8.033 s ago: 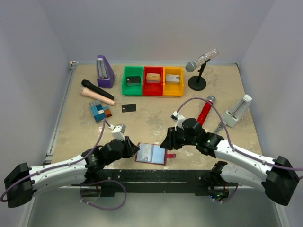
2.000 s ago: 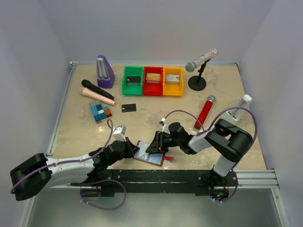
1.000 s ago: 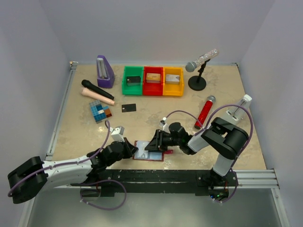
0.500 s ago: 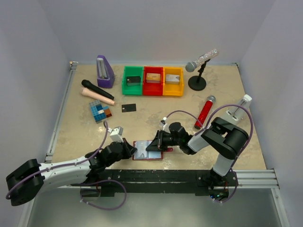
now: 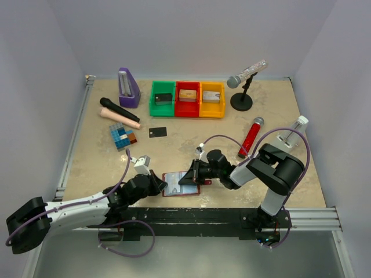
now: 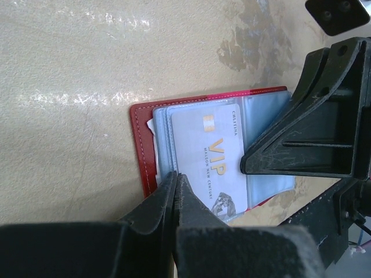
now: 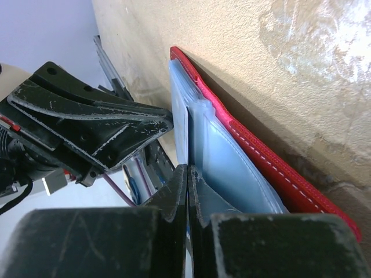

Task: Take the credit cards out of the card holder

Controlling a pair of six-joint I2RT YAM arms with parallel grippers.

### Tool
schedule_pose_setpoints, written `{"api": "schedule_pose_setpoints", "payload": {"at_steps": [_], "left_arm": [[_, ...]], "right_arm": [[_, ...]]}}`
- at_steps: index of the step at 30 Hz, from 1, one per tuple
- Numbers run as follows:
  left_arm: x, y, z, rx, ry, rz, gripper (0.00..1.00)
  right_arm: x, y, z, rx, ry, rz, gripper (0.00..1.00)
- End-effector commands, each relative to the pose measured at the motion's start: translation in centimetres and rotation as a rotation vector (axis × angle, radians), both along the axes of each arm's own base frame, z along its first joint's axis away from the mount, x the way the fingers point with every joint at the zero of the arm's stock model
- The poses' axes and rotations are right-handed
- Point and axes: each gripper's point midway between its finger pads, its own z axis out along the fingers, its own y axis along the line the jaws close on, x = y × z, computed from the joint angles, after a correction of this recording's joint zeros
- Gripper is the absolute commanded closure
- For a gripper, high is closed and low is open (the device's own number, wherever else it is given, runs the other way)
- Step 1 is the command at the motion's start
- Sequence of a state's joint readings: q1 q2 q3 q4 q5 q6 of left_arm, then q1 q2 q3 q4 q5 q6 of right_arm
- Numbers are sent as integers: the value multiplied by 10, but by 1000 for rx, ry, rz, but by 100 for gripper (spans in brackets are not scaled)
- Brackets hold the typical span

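Near desk point(image 5: 174, 153) edge, card holder point(image 5: 181, 183) lies open, silver card point(image 6: 208, 156) showing. Left fingers point(image 6: 157, 204) closed at its left edge, right fingers point(image 7: 173, 200) closed at its right.

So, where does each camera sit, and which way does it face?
Top external: above and behind the bases, facing down on the table; both arms, left end effector and right end effector at the card holder.
Left wrist: on the left arm, looking down onto the open card holder; own end effector below, right one beside.
Right wrist: low, looking along the card holder's pockets; own end effector below, left one beyond.
Shared: the card holder and both end effectors.
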State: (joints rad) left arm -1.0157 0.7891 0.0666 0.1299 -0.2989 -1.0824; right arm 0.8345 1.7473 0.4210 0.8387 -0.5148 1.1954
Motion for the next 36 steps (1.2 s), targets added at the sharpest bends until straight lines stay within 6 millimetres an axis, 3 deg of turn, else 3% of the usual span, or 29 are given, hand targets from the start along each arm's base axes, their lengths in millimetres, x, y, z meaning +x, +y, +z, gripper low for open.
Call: {"api": "schedule_pose_setpoints", "payload": {"at_steps": [1,9,18,25,36], "left_arm": [[-11,11,-19,49,48,-8,99],[-10,14,-18,64,43,1,96],[-13,13,-27,79,72,-9,100],[-15,9,-31,69,89,-17,100],[-17,9,-35,58,102,-15,100]], "right_arm": [[11,4,13,31,-68,-12,100],[10,-1,9,-6,-84,-6,100],[11,1,13,5,-90,1,100],[13,7,24,50,-98,6,72],[16,15,20,70,-55,4,66]]}}
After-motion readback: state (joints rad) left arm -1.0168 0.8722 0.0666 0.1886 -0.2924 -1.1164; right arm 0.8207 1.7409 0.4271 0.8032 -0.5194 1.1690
